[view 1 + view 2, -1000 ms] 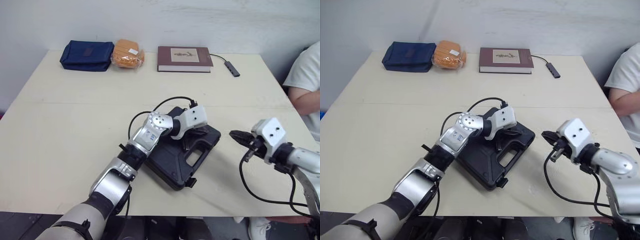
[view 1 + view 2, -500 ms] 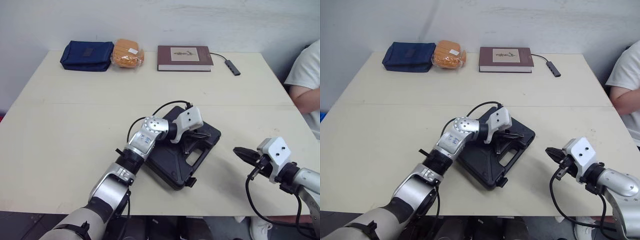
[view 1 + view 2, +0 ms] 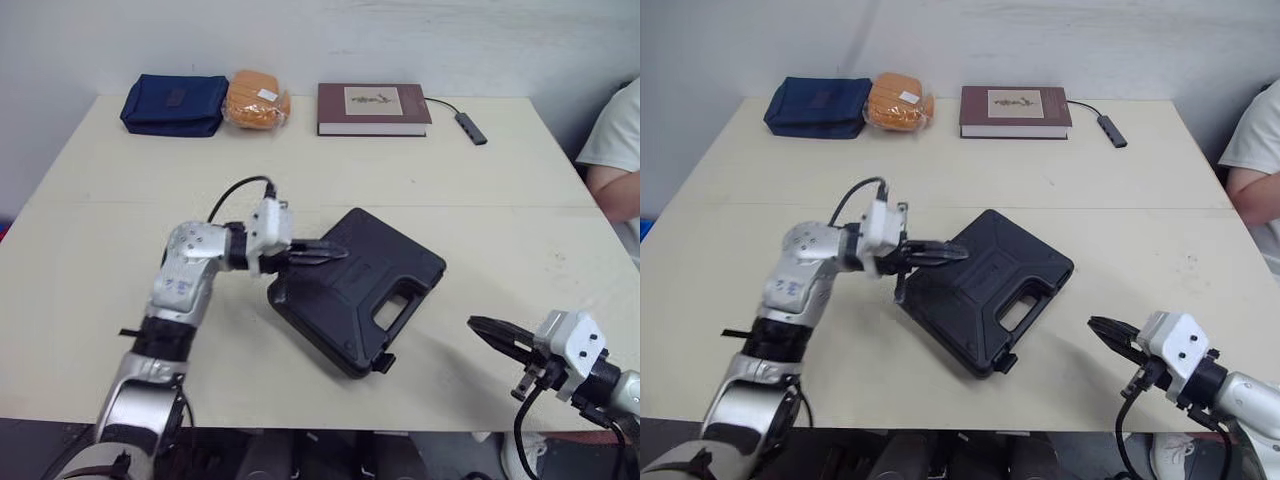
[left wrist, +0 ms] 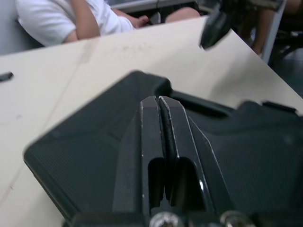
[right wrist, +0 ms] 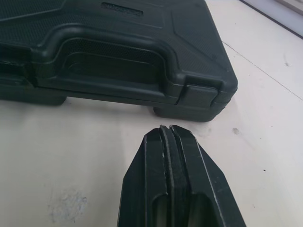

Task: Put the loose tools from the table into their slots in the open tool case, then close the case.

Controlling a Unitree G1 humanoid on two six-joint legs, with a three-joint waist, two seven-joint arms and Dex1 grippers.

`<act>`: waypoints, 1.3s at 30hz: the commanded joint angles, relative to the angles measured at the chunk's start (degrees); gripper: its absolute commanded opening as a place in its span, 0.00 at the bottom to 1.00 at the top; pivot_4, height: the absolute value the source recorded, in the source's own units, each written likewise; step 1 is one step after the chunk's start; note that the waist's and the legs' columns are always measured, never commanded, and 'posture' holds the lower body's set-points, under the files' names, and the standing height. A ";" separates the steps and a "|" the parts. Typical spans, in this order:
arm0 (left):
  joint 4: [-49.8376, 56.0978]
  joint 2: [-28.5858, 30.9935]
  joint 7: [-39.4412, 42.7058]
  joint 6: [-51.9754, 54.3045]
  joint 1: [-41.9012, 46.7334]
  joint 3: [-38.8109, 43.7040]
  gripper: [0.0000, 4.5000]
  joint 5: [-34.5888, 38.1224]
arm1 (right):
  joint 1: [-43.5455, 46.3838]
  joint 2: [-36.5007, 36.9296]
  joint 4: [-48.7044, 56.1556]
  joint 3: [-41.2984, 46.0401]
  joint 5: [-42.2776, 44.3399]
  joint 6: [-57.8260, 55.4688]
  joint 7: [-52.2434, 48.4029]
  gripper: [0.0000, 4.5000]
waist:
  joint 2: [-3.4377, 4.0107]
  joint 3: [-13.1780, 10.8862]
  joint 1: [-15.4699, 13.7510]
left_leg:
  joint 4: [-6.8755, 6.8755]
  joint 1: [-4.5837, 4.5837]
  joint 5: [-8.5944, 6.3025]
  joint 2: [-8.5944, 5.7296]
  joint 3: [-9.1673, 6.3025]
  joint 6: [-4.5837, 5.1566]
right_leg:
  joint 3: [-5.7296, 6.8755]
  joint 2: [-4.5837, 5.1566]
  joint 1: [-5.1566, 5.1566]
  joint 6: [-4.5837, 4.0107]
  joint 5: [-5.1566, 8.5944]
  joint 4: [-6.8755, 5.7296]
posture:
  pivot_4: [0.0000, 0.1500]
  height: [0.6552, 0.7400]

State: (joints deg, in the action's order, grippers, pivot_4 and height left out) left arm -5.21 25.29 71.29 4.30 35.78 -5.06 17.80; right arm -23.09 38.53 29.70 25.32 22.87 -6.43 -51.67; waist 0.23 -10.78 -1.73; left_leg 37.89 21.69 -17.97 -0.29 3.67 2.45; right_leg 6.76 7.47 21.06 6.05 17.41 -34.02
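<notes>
Black tool case (image 3: pixel 358 290) closed, left gripper (image 3: pixel 342 252), right gripper (image 3: pixel 474 323) both together, latch (image 5: pixel 201 92) in wrist view

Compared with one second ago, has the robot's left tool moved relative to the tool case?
Yes. The left tool drew back toward the robot's left, from above the middle of the tool case to its left edge.

Closed black plastic tool case (image 3: pixel 990 285) on cream table (image 3: pixel 1090 190), left gripper (image 3: pixel 960 253) over its left corner, right gripper (image 3: pixel 1098 327) near right, apart from it
</notes>
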 commanded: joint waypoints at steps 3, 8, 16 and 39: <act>12.47 2.00 -1.32 6.52 -4.38 -2.89 0.00 1.99 | -4.95 -0.11 6.16 -4.88 -0.69 0.87 -1.60 0.00 | 0.03 -0.01 -0.03 | 0.00 0.00 -0.07 0.01 -0.03 -0.01 | -0.05 0.02 0.01 0.00 0.00 0.04 | 1.00 1.00; 20.18 1.43 -6.66 13.85 -8.65 -8.15 0.00 0.27 | -5.18 0.10 7.72 -11.95 -3.07 -0.90 -0.25 0.00 | 0.05 -0.03 0.12 | -0.07 -0.02 -0.09 0.03 0.02 -0.04 | -0.10 -0.01 0.04 -0.04 0.03 0.04 | 1.00 1.00; 24.96 2.68 -12.01 19.24 -10.41 -13.94 0.00 -4.50 | -3.68 1.57 7.83 -18.60 -5.94 -4.93 1.75 0.00 | 0.08 -0.03 0.06 | -0.09 -0.05 -0.09 0.05 0.02 -0.07 | -0.16 -0.01 0.09 -0.07 0.04 0.00 | 1.00 1.00; 22.13 8.77 -13.43 23.13 -12.90 -23.37 0.00 -10.67 | 8.40 -0.07 9.81 -28.80 -4.22 -10.85 4.96 0.00 | 0.15 0.05 0.21 | -0.12 -0.33 -0.11 0.07 -0.02 -0.07 | -0.16 0.02 -0.15 -0.14 0.08 0.03 | 1.00 1.00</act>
State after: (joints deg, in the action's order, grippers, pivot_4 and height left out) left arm 20.51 32.33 57.37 25.13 25.52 -23.80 11.15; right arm -15.51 38.98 35.81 -3.97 16.34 -17.11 -46.96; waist 0.38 -10.73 -1.51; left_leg 37.76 21.28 -18.09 -0.21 3.65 2.38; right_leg 6.60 7.49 20.81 5.91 17.50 -33.98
